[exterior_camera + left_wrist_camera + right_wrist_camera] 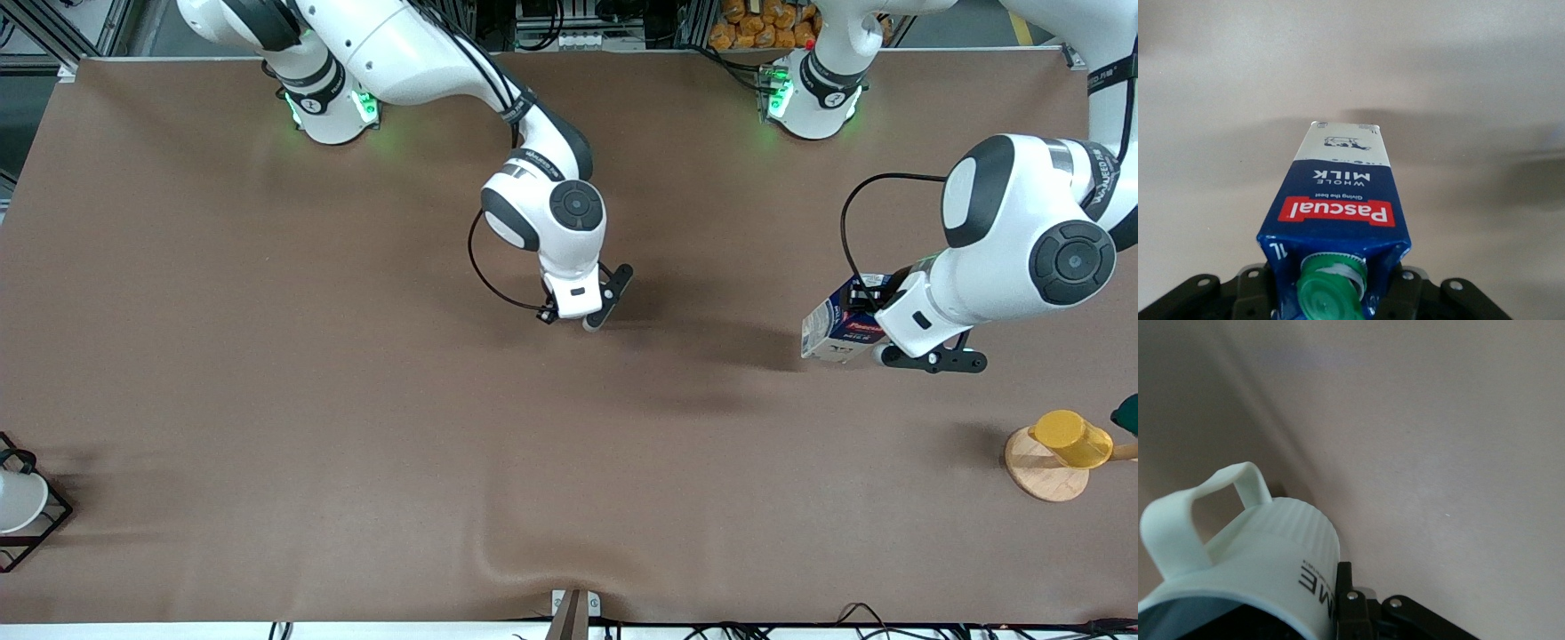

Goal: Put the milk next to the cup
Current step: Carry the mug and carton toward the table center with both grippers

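My left gripper [880, 338] is shut on the top of the milk [836, 322], a dark blue and white carton with a red label band. It holds the carton tilted above the table toward the left arm's end. In the left wrist view the milk [1338, 200] points away from the gripper [1331, 293], with its green cap [1328, 297] between the fingers. My right gripper [587, 311] is low over the table's middle. In the right wrist view the right gripper [1328, 600] is shut on the rim of the off-white cup [1265, 547] with a squarish handle. The cup is hidden under the hand in the front view.
A yellow cup [1071, 438] on a round wooden base [1040, 471] stands near the left arm's end, with a dark green thing [1127, 413] beside it. A white cup in a black wire rack [22, 502] sits at the right arm's end. The brown table top is smooth at the near edge.
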Available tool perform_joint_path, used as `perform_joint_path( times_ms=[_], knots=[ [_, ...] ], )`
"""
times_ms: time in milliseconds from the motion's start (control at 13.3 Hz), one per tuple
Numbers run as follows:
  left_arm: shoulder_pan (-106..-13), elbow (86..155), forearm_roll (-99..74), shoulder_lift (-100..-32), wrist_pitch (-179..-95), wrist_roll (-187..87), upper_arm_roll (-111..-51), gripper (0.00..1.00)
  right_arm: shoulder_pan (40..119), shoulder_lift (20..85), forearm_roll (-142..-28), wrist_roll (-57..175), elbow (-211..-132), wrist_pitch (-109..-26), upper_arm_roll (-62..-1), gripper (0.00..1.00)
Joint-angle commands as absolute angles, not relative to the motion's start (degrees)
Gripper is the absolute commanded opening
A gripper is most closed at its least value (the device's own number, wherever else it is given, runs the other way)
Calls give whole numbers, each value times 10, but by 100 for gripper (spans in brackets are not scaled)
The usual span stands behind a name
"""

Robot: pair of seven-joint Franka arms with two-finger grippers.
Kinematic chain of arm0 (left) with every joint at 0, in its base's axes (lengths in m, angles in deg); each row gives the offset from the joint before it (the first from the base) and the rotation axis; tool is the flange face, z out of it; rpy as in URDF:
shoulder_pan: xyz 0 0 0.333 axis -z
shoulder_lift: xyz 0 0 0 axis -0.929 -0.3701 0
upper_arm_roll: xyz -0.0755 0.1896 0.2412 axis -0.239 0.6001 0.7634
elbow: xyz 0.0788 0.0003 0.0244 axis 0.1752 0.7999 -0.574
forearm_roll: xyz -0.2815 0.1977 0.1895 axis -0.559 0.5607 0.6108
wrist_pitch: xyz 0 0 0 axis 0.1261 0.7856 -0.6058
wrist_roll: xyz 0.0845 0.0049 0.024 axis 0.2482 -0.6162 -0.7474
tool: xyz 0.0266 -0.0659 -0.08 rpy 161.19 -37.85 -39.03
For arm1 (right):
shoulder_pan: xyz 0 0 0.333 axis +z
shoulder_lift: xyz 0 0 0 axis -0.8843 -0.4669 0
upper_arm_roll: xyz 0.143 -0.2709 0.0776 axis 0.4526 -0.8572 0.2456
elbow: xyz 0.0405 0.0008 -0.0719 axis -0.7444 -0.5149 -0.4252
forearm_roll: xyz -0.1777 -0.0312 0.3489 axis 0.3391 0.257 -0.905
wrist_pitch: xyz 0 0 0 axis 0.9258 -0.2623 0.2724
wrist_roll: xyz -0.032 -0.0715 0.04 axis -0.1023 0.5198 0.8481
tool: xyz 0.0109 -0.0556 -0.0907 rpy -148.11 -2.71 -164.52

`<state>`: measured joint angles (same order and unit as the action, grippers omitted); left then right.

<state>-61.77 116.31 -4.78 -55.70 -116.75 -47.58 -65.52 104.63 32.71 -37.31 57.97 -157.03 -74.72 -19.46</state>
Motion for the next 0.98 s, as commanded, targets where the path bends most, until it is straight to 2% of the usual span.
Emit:
perform_joint_path(
  times_ms=[0,75,451,751,901],
  knots=[
    [-614,1147,-53,-563,-1153,-485,-654,58,1056,315,-358,542,-1561,-757,-200,53],
    [-614,1147,-53,-564,-1153,-485,-654,58,1055,316,-357,542,-1559,-757,-200,100],
    [-607,1147,-52,-562,-1153,-492,-658,58,1048,346,-369,498,-1555,-734,-198,100],
    [-599,1138,-55,-557,-1129,-562,-703,58,1038,432,-373,425,-1558,-613,-199,100],
    [-598,1137,-74,-557,-1128,-590,-724,58,985,467,-373,431,-1562,-577,-198,100]
  ],
)
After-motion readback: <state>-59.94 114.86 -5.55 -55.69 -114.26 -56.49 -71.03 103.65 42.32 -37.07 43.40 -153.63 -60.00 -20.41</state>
